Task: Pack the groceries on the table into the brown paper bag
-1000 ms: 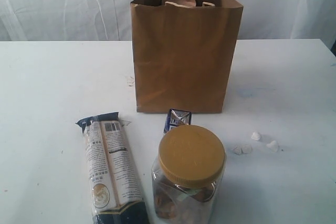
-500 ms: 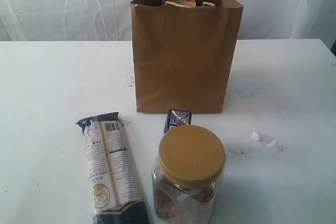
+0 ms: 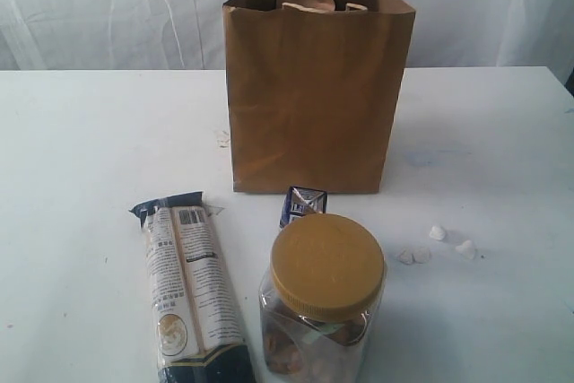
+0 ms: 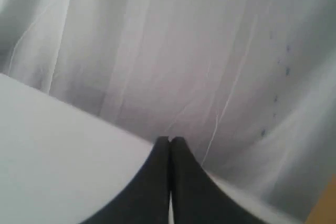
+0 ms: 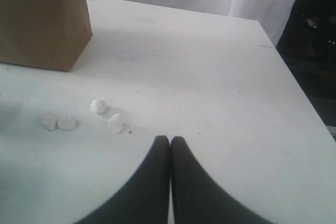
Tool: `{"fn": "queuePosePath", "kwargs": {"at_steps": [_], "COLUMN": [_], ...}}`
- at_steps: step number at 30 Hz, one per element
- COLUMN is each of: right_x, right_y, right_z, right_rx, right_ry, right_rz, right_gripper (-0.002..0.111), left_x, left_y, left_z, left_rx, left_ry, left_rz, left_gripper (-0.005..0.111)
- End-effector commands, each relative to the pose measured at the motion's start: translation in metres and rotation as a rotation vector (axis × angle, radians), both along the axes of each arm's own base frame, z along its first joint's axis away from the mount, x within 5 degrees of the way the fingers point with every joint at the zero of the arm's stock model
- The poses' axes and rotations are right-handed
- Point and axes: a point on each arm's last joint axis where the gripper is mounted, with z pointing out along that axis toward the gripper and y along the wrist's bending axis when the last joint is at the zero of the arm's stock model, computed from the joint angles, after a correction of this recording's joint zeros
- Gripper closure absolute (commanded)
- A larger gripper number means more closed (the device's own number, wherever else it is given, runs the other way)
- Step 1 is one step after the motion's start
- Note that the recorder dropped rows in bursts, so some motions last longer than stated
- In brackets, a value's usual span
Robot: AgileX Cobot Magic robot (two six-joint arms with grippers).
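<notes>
Lower centre, exterior view: yellow-lidded jar [image 3: 323, 298]; packet [image 3: 191, 289] lower left; brown paper bag [image 3: 314, 96] upper centre. Left gripper [image 4: 169, 139] and right gripper [image 5: 169, 138] pinched together, empty. Best: spread wide, grip jar below lid.

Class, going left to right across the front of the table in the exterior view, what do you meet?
Long packet, jar with yellow lid, small white lumps.

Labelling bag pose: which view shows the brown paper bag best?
Exterior view: the whole brown paper bag stands upright on the table, open top visible. Right wrist view catches only one lower corner. Left wrist view shows mostly curtain, no clear bag.
</notes>
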Motion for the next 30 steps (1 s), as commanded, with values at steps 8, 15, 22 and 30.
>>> {"fn": "queuePosePath", "kwargs": {"at_steps": [8, 15, 22, 30], "right_x": [0.000, 0.000, 0.000, 0.000], "right_y": [0.000, 0.000, 0.000, 0.000], "right_z": [0.001, 0.001, 0.001, 0.001], "right_rx": [-0.017, -0.017, -0.017, -0.017], "right_ry": [-0.015, -0.015, -0.015, -0.015], "right_rz": [0.006, 0.006, 0.006, 0.006], "right_gripper": [0.108, 0.108, 0.108, 0.108], "left_x": [-0.022, 0.002, 0.056, 0.169], "left_y": [-0.003, -0.004, -0.029, -0.013], "left_z": [0.106, 0.190, 0.242, 0.153], "left_rx": [0.028, -0.182, 0.517, 0.388], "left_ry": [-0.475, -0.580, -0.435, 0.239], "left_rz": [-0.025, -0.144, -0.162, -0.174], "left_gripper": [0.107, 0.107, 0.107, 0.107]}}
